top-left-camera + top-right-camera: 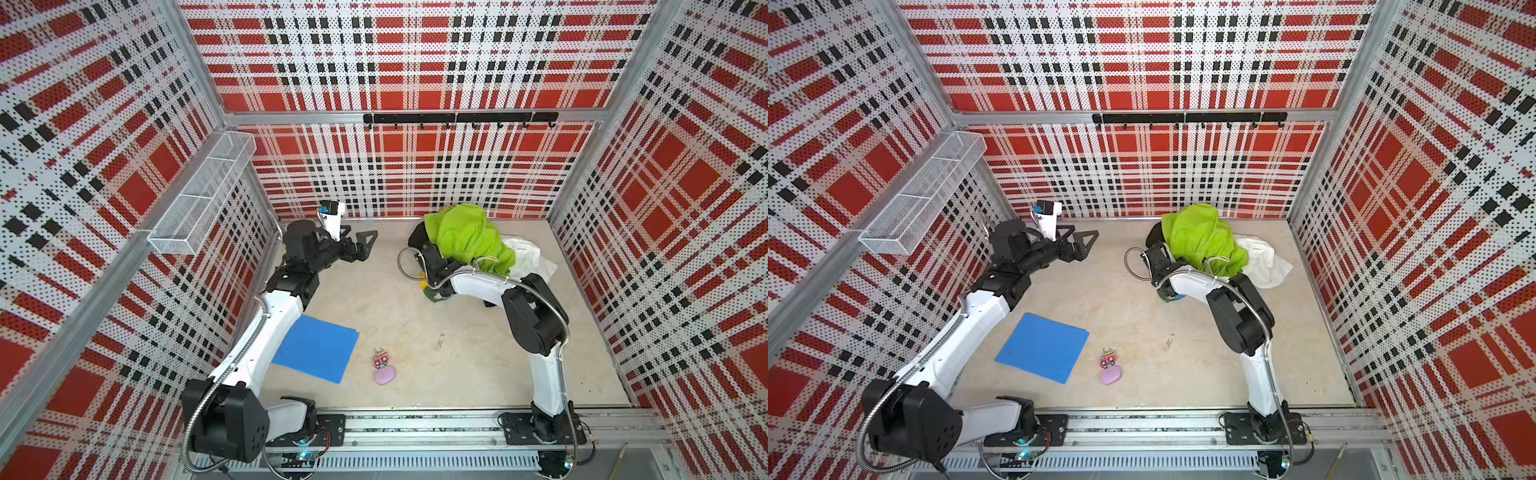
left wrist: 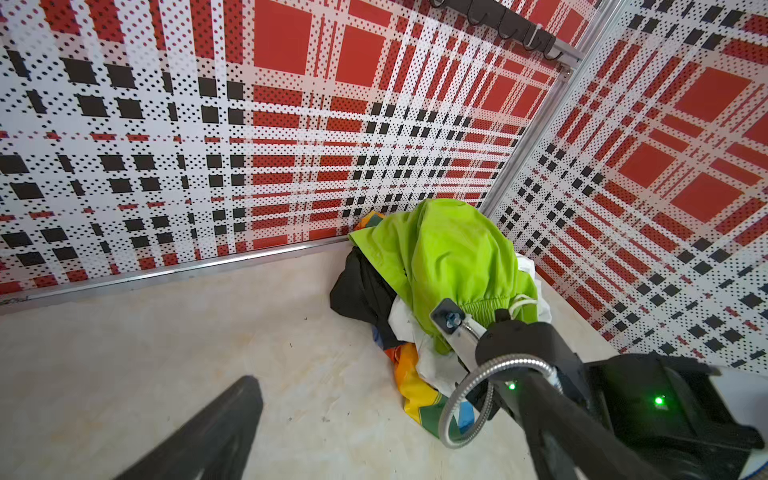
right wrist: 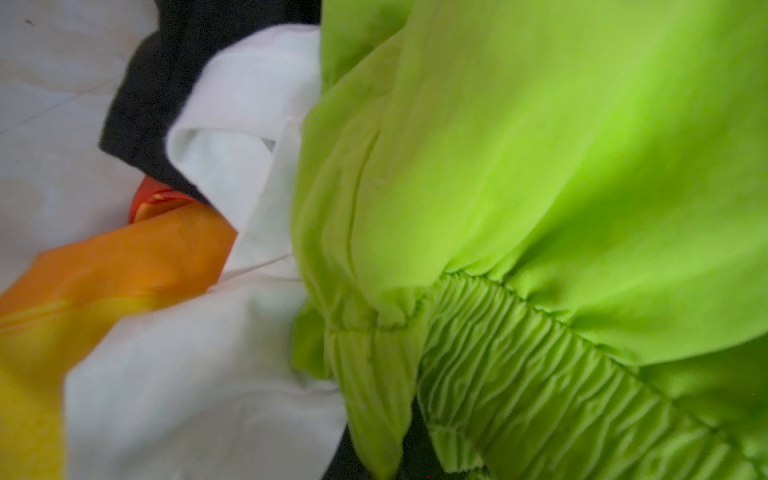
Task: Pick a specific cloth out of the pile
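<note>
Right hand [image 1: 435, 284] pressed shut low in the pile [image 2: 449, 257], catch hidden; may have nipped white garment [image 3: 208, 374] with the cloth [image 2: 415, 395], dragging both out.

Lab cell, plaid perforated walls [image 1: 415, 62]

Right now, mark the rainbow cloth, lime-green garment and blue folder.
rainbow cloth [image 2: 411, 390], left wrist view, yellow-orange panel
lime-green garment [image 1: 465, 237], in a top view, upper folds
blue folder [image 1: 1044, 347], in a top view, cover's middle
</note>
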You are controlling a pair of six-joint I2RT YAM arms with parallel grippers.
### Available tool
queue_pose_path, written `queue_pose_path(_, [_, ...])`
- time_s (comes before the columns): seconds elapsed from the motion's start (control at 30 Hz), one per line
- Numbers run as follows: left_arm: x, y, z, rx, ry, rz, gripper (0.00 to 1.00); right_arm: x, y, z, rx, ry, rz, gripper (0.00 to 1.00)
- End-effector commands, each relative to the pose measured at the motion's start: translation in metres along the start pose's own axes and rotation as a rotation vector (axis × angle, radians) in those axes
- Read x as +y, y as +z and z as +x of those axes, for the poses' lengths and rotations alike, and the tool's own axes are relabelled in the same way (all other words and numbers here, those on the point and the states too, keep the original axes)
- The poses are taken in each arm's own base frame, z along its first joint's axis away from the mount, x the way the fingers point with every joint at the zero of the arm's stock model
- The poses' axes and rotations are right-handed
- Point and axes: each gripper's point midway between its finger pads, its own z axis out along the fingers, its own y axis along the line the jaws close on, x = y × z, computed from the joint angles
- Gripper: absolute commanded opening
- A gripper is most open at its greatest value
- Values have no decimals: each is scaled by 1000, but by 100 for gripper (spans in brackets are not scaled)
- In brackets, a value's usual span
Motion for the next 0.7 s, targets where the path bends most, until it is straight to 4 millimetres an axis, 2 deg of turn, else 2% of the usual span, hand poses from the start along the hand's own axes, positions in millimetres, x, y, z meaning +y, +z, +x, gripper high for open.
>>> queue_pose_path(0.0, [-7, -4, -9, -24, 27, 15, 99, -74, -15, -28, -73, 171, 67, 0])
queue_pose_path(0.13, [-8, -5, -10, -29, 30, 17, 99, -138, -26, -41, -108, 270, 120, 2])
queue_pose_path(0.23, [-9, -6, -11, -31, 30, 19, 99, -185, -24, -42, -112, 360, 150, 3])
queue_pose_path(0.33, [-9, -7, -13, -35, 34, 17, 99, -211, -12, -34, -90, 427, 135, 8])
queue_pose_path(0.43, [-9, -5, -10, -29, 29, 21, 99, -210, 16, -16, -30, 474, 78, 11])
queue_pose_path(0.5, [-9, -4, -10, -26, 26, 27, 99, -194, 34, -5, 14, 477, 15, 16])
queue_pose_path(0.6, [-8, -2, -8, -19, 18, 30, 99, -156, 53, 9, 51, 465, -103, 26])
queue_pose_path(0.67, [-8, -1, -7, -18, 18, 30, 99, -144, 59, 18, 77, 480, -129, 41])
